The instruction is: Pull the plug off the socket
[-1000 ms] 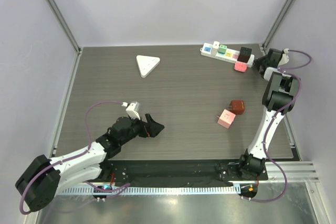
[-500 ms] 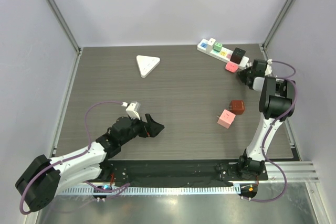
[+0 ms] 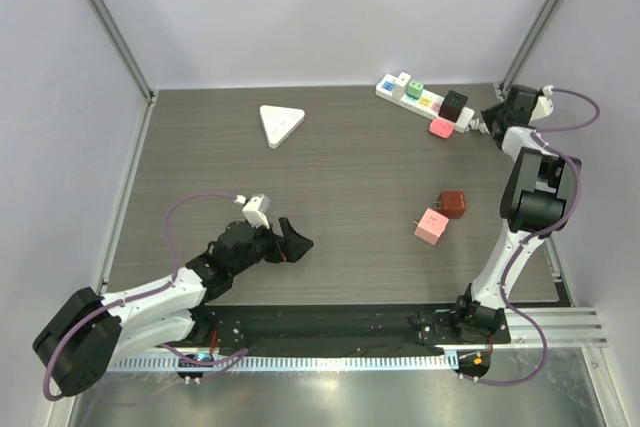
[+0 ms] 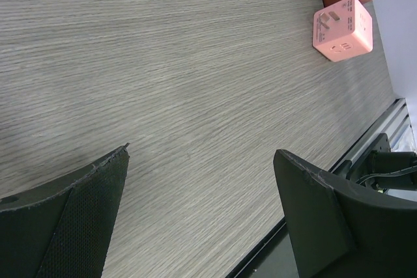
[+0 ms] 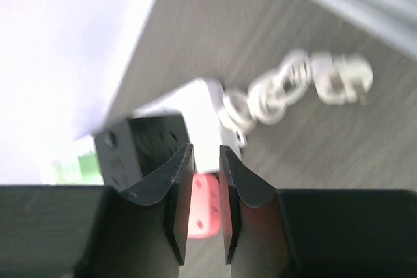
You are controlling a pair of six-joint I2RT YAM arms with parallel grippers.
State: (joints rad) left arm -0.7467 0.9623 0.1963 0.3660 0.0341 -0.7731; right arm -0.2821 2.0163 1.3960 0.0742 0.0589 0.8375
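Note:
A white power strip (image 3: 425,101) lies at the back right, with white, green and black plugs (image 3: 455,103) on top and a pink plug (image 3: 440,127) on its near side. My right gripper (image 3: 490,117) hovers just off the strip's right end. In the right wrist view its jaws (image 5: 206,149) stand nearly shut with a narrow gap and nothing in it. The strip's end (image 5: 202,105), the black plug (image 5: 140,144) and the pink plug (image 5: 203,206) lie just beyond. My left gripper (image 3: 292,242) is open and empty over bare table (image 4: 202,154).
A pink cube adapter (image 3: 431,225) and a dark red cube (image 3: 452,204) lie mid-right; both show in the left wrist view (image 4: 342,21). A white triangular piece (image 3: 281,123) lies at the back. The strip's coiled white cord (image 5: 273,96) lies by the right wall.
The power strip swung so its left end lies farther back. My right gripper moved left along with it, then drew back to the right. The left arm has barely moved.

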